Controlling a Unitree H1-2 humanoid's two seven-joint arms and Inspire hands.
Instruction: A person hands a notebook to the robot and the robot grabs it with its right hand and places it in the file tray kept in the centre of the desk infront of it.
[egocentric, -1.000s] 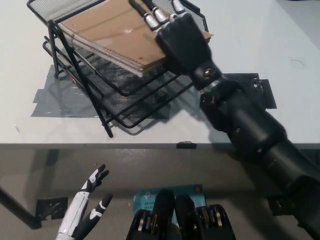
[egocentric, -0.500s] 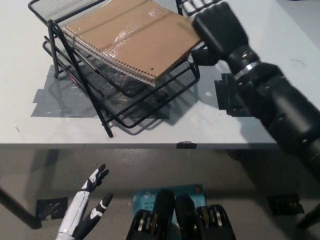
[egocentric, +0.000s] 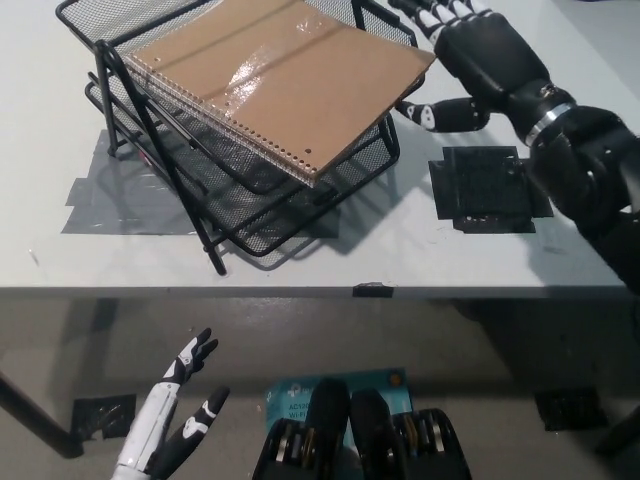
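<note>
My right hand (egocentric: 487, 62) hung open with fingers (egocentric: 436, 113) spread, holding nothing. The notebook (egocentric: 280, 80) lay just beside them, atop the file tray (egocentric: 300, 205) on the bench (egocentric: 330, 255). My left hand (egocentric: 180, 415) rested open, low and well apart.

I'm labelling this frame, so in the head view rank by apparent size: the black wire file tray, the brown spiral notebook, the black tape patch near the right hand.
1. Black wire mesh file tray, largest.
2. Brown spiral-bound notebook, lying on the tray's top tier.
3. Black tape patch on the white desk, smallest.
</note>
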